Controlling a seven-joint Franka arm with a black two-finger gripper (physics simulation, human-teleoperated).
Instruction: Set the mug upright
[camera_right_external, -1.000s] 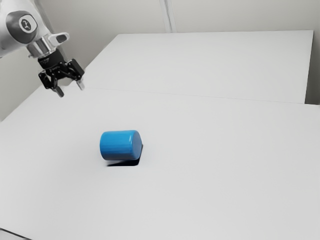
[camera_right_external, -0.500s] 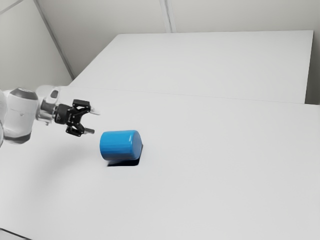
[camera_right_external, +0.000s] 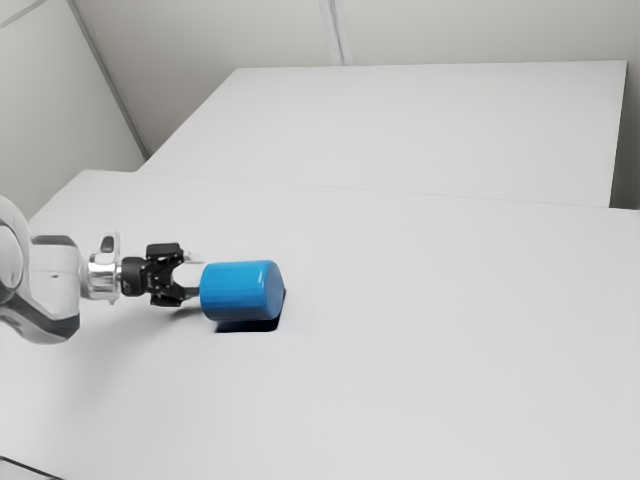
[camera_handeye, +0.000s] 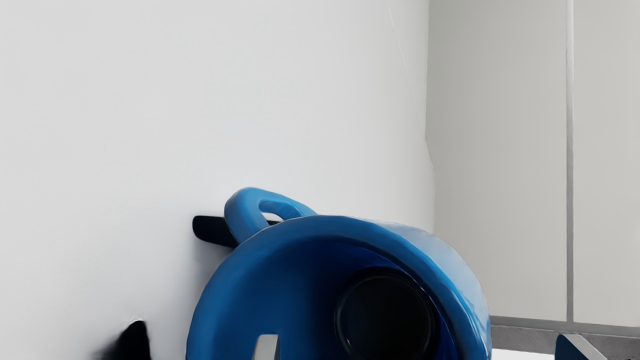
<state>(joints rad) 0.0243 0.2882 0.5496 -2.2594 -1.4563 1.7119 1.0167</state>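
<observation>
The blue mug (camera_right_external: 240, 291) lies on its side in the exterior view, its closed base toward that view's right. My gripper (camera_right_external: 196, 277) is level with it at its mouth end, open. In the wrist view the mug (camera_handeye: 240, 295) shows its open mouth facing my hand, with the handle (camera_handeye: 242, 212) low on its side, close to the table. The gripper (camera_handeye: 421, 347) stands open there, one fingertip in front of the mouth and the other outside the rim, the mug's wall between them in that view. Contact cannot be made out.
The white table (camera_right_external: 450, 340) spreads around the mug. A second white surface (camera_right_external: 430, 130) stands behind it, with a pale wall (camera_right_external: 480, 30) beyond. A dark line (camera_right_external: 30, 467) crosses the exterior view's lower left corner.
The arm has come down from the upper left and swung from pointing downward to roughly level, bringing my open gripper up to the mug's mouth. The mug has not moved.
</observation>
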